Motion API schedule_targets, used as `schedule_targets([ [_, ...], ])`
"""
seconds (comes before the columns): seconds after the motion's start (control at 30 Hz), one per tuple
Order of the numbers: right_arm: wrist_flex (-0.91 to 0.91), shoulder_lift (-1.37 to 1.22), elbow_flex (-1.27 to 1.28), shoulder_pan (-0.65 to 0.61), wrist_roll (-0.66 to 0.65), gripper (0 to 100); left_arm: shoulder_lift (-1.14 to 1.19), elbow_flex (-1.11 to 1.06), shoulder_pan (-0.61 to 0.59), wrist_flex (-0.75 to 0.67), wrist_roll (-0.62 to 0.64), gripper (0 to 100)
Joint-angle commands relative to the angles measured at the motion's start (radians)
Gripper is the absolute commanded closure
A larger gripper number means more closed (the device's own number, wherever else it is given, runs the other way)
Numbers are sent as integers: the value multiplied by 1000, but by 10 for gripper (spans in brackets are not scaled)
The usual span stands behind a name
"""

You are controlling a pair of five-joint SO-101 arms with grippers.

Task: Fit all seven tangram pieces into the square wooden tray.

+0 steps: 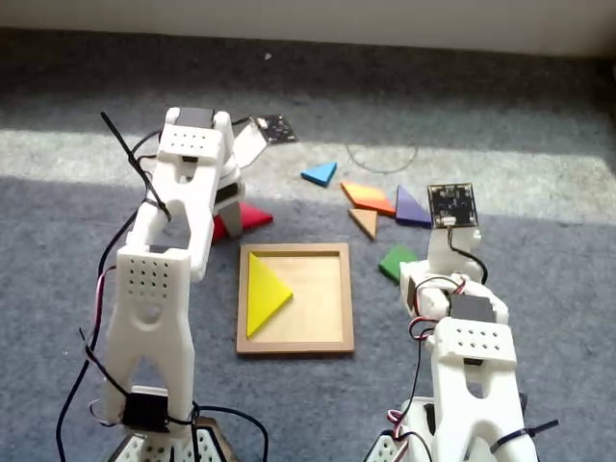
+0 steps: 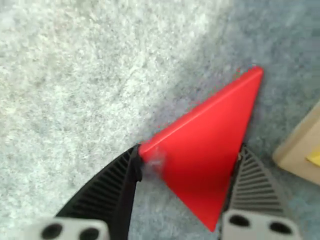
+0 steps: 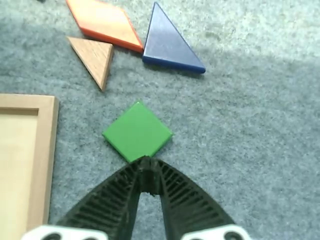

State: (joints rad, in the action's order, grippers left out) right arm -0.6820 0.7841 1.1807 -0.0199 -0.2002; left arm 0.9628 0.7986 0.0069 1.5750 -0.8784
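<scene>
The square wooden tray (image 1: 294,345) lies on the carpet with a yellow triangle (image 1: 265,292) in its left half. My left gripper (image 2: 190,155) is shut on a red triangle (image 2: 205,150), one finger on each side; the triangle (image 1: 252,218) sits just beyond the tray's far-left corner. My right gripper (image 3: 146,175) is shut with nothing in it, its tips just short of a corner of the green square (image 3: 137,131), which lies right of the tray (image 3: 42,150). Beyond it lie a wood-coloured triangle (image 3: 95,57), an orange parallelogram (image 3: 102,21) and a dark blue triangle (image 3: 167,45).
A small light blue triangle (image 1: 320,173) lies farthest back on the grey carpet. A thin wire loop (image 1: 380,159) rests behind the pieces. A corner of the tray (image 2: 300,150) is close to the left gripper's grey finger (image 2: 255,185).
</scene>
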Motion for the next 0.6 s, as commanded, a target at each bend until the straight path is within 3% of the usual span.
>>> schedule_targets([
  [0.0,19,25,-5,-8,-9,988,-122,4,42,117,-8,896],
  [0.47,19,25,-5,-4,-11,988,-343,-96,59,180,0,902],
  [0.57,19,25,-5,-4,-9,988,-372,-99,59,178,66,899],
])
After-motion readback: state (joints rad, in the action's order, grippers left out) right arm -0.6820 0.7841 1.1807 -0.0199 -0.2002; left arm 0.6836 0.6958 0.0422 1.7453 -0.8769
